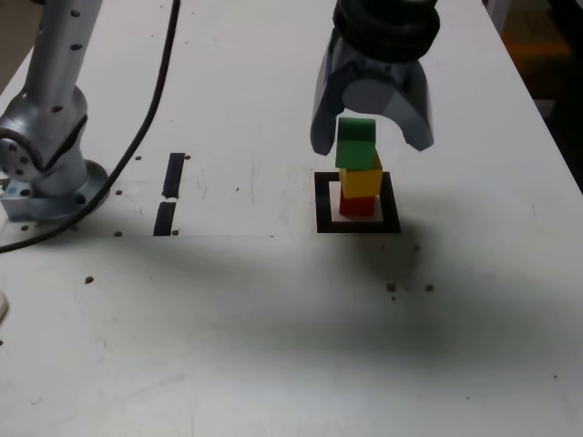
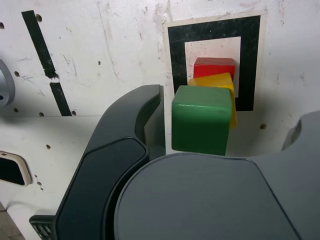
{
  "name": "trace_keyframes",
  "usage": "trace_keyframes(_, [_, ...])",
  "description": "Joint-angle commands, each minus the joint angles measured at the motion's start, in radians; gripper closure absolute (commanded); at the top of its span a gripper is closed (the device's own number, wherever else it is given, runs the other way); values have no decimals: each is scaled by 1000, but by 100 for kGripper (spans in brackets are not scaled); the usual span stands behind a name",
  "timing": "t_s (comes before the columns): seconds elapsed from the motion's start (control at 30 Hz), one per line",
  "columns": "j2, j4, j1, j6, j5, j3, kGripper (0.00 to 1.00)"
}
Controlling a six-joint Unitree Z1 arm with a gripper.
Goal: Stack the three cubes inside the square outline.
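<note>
A: Tower's up! Red cube (image 1: 356,206) in the square outline (image 1: 324,202), yellow cube (image 1: 361,180) on it, green cube (image 1: 355,142) on top, between the spread jaws of the gripper (image 1: 371,138).

B: Jaws wide, gripping nothing. Release step, I'd say; next, lift straight up without nudging green.

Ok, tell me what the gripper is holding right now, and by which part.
Nothing is held. The gripper stands open around the green cube, its fingers clear of the cube's sides; the cube rests on the yellow cube.
</note>
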Motion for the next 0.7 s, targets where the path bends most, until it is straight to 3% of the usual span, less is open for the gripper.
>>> trace_keyframes(0.0, [-44,0,2,-9,9,19,1])
trace_keyframes(0.1, [-92,-12,5,-17,21,54,1])
trace_keyframes(0.23, [-218,-86,19,-22,34,190,1])
trace_keyframes(0.67, [-646,-263,67,-9,-2,808,0])
